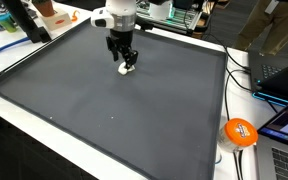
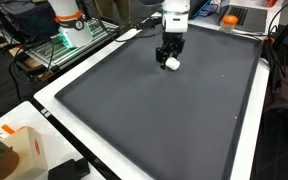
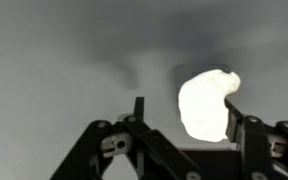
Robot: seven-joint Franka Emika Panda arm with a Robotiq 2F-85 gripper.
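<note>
A small white lump (image 3: 204, 100) lies on the dark grey mat (image 1: 114, 115) near its far edge, seen in both exterior views (image 1: 128, 69) (image 2: 172, 63). My gripper (image 1: 123, 60) (image 2: 169, 53) points straight down right over it. In the wrist view the gripper (image 3: 185, 108) stands open, jaws spread wide. The lump rests against the inside of the right finger (image 3: 233, 118), while the left finger (image 3: 139, 108) is well apart from it. The lump's lower edge is just clear of the gripper body.
The mat (image 2: 164, 120) covers most of the white table (image 1: 44, 118). An orange round object (image 1: 240, 132) and a laptop (image 1: 284, 75) with cables sit beside one edge. A white and orange box (image 2: 14, 150) stands at a corner. Clutter lines the far side.
</note>
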